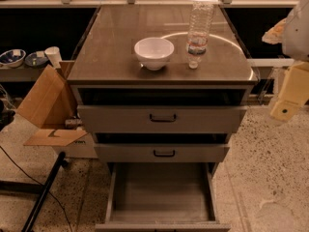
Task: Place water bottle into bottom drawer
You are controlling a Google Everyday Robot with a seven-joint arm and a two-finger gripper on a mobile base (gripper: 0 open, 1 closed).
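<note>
The water bottle [199, 30] is on the cabinet top [116, 37], right of the white bowl [154, 52]. Its white cap end points toward the front edge, with the red-and-blue band just behind the cap. The bottom drawer [161, 192] is pulled far out below the two shallower drawers, and its grey inside holds nothing. My gripper [286, 105] shows as a pale beige part at the right edge of the view. It hangs beside the cabinet well above the height of its top, well apart from the bottle and holding nothing that I can see.
The top drawer [162, 118] and middle drawer [163, 152], both with black handles, stand slightly pulled out. An open cardboard box [46, 108] sits on the floor at the left, with a black stand leg [43, 192] in front. Bowls [12, 57] sit on a left shelf.
</note>
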